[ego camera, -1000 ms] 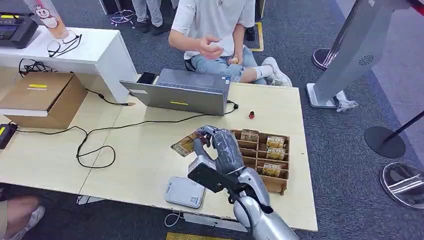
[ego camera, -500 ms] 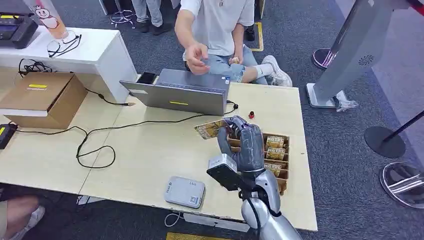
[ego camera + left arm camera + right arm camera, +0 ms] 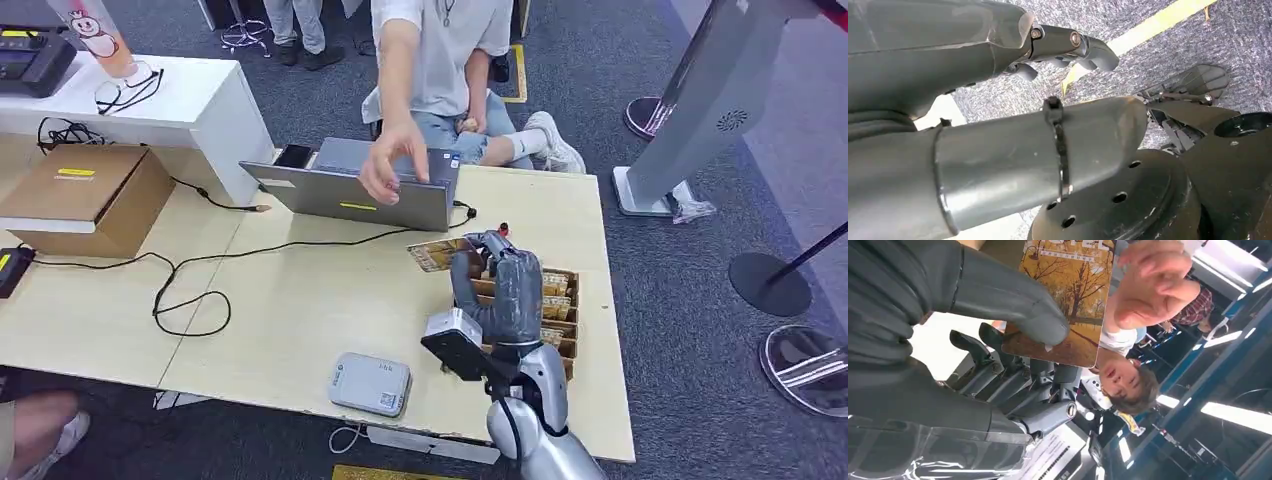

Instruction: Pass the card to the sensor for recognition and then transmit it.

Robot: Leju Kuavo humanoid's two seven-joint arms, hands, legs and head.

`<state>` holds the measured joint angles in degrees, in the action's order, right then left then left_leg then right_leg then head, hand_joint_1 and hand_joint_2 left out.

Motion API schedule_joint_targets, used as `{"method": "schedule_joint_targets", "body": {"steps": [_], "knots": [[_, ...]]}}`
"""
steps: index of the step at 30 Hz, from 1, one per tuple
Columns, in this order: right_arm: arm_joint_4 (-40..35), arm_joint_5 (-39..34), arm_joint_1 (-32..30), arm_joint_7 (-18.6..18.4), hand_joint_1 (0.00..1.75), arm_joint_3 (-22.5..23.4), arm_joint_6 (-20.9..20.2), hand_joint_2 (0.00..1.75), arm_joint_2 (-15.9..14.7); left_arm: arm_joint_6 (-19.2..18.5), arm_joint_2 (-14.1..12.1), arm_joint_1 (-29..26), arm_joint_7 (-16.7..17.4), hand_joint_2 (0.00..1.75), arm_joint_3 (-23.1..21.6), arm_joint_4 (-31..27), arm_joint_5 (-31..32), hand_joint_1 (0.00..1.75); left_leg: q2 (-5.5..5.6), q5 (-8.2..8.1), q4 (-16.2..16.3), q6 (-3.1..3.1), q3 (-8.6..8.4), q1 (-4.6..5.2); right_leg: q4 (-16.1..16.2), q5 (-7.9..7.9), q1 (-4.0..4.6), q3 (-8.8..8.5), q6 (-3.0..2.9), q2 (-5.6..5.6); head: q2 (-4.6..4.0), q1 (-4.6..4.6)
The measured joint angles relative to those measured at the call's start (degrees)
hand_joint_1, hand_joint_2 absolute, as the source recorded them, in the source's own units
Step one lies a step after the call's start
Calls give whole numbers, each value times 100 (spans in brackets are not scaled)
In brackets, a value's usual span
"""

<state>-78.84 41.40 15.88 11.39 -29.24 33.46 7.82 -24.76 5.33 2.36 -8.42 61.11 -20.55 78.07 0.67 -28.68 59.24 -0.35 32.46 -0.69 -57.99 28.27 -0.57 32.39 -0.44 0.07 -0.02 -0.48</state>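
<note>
My right hand [image 3: 498, 285] is raised over the table's right half and pinches a card [image 3: 438, 254] with an autumn-tree picture, held out toward the laptop. In the right wrist view the thumb [image 3: 1008, 300] presses on the card [image 3: 1073, 300] with the fingers under it. A person's hand [image 3: 388, 168] reaches over the laptop toward the card without touching it, and the same hand [image 3: 1155, 285] appears just beyond the card's edge. The grey-white sensor box [image 3: 371, 384] lies near the table's front edge, left of my arm. My left hand [image 3: 948, 60] hangs over carpet, holding nothing.
A wooden tray [image 3: 572, 345] with several cards sits under my right hand. An open laptop [image 3: 350, 190] stands at the far edge, with black cables [image 3: 190, 290] running left across the table. A cardboard box [image 3: 85, 195] is at far left. The person sits behind the laptop.
My right hand has carried the card away from the sensor box, up and toward the laptop. The person's hand has come forward over the laptop toward the card.
</note>
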Motion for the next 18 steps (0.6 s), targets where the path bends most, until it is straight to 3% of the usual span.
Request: {"method": "schedule_joint_targets", "body": {"steps": [11,18], "knots": [[0,1019,-1,-175,175,28,553,175,-7,9,17,1,-2,0,-2,0,4,0,0,0,0,0,1,0,0,0,0,0,0,0,0,0],[11,1685,2,-326,175,28,592,175,-9,11,28,3,-11,0,-7,0,9,0,0,0,0,0,1,0,0,0,0,-1,0,0,0,0]]}}
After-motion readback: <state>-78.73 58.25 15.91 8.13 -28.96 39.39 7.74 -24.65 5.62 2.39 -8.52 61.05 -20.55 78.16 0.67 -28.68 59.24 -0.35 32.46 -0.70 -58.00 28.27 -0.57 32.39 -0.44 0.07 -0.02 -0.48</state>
